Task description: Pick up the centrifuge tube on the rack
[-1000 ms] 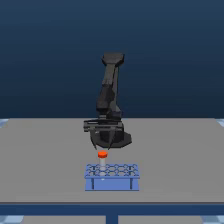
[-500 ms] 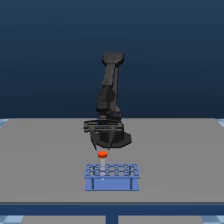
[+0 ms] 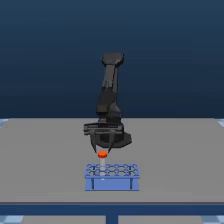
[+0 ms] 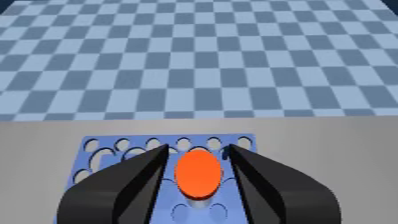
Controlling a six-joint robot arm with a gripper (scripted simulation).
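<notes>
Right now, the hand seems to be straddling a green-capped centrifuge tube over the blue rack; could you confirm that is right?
Not quite: the cap is orange-red, not green, as the wrist view shows. The hand does straddle the centrifuge tube, one finger on each side, over the blue rack.

Arm was black all over, matte, no visible markings, cables or screws at this resolution. Built from chunky segments: a blocky rounded top link, a slimmer tapering mid link, then a wider lower body flaring into a broad flat wrist housing with a horizontal bar-like edge. Pincer was black too, two thin fingers narrowing to points. In the wrist view the fingers showed as thick wedge-shaped blades, dark with slightly lighter grey facets along the inner edges, broad at the base and tapering toward the tips.
</notes>
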